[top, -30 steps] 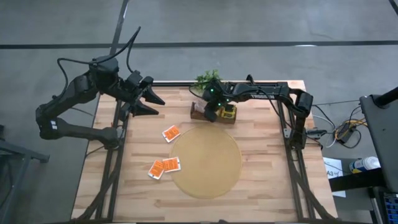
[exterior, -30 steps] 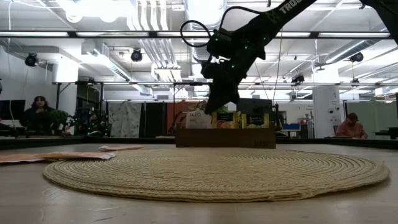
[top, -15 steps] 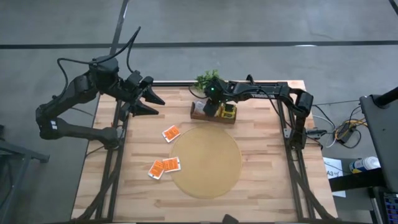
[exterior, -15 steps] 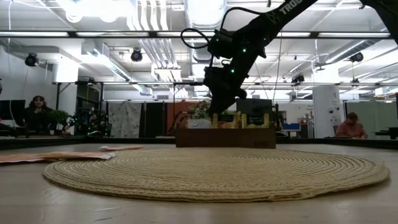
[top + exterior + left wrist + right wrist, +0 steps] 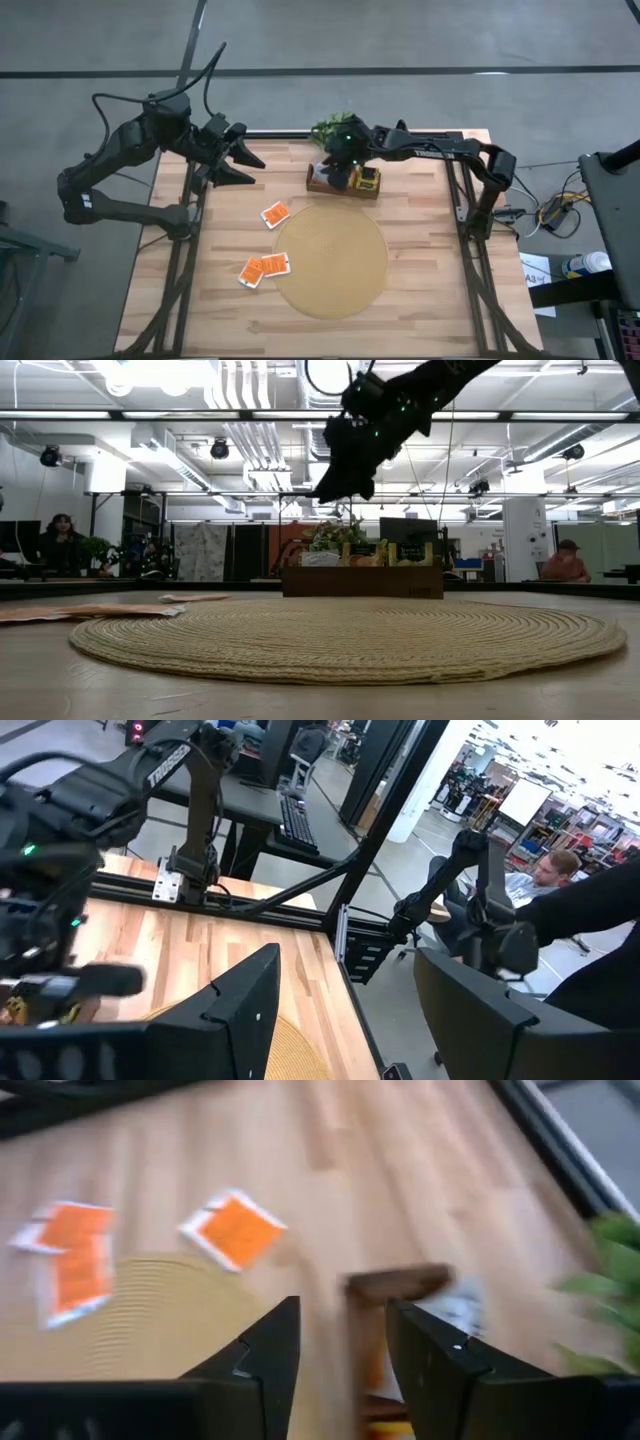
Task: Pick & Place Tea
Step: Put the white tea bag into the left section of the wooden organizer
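Orange tea packets lie flat on the table: one (image 5: 274,214) (image 5: 235,1228) left of the round woven mat (image 5: 330,260), and two overlapping ones (image 5: 264,268) (image 5: 75,1260) at the mat's left rim. More packets, some of them yellow (image 5: 369,180) (image 5: 410,552), stand in a small wooden box (image 5: 318,185) (image 5: 362,580) at the far side. My right gripper (image 5: 335,174) (image 5: 340,492) (image 5: 345,1350) hangs open above the box's left end, nothing between its fingers. My left gripper (image 5: 245,160) (image 5: 345,1020) waits open, raised over the far left of the table.
A small green plant (image 5: 335,126) (image 5: 610,1280) stands just behind the box at the table's far edge. The mat fills the table's middle. Bare wood (image 5: 440,250) lies to the mat's right and along the near edge. People sit in the room beyond (image 5: 565,560).
My right gripper has risen out of the wooden box's left end and tipped more level; its fingers, together a second ago, now stand apart. The packets on the table and the box have kept their places.
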`<state>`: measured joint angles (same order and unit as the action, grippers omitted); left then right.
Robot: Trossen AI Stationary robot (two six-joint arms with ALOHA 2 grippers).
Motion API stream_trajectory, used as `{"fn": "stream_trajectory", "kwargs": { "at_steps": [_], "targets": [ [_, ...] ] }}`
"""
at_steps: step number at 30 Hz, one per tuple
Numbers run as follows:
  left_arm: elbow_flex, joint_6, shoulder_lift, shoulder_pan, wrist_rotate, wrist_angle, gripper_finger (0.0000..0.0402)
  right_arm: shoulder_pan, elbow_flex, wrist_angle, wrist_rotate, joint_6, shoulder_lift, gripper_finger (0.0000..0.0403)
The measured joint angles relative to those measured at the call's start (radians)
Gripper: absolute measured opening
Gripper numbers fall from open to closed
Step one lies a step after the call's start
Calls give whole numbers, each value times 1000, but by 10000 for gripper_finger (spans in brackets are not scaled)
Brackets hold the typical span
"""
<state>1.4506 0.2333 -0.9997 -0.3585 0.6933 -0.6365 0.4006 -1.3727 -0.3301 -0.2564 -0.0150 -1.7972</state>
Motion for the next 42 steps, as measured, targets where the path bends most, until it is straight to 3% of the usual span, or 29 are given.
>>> {"fn": "stream_trajectory", "kwargs": {
  "at_steps": [3,10,19,28,33,42],
  "targets": [
    [0,0,0,0,0,0,224,-21,0,-3,-49,10,36,138],
    [0,-22,9,0,-19,-11,224,-100,8,-6,-51,5,111,128],
    [-46,-49,75,0,-141,-64,224,-226,114,12,-5,-109,201,128],
    [-191,24,149,0,-161,-67,224,-355,230,243,79,-279,286,123],
    [-302,62,209,2,-161,15,224,-406,241,263,155,-313,293,120],
    [-465,101,305,2,-166,149,224,-429,197,263,156,-322,253,118]
  ]
}}
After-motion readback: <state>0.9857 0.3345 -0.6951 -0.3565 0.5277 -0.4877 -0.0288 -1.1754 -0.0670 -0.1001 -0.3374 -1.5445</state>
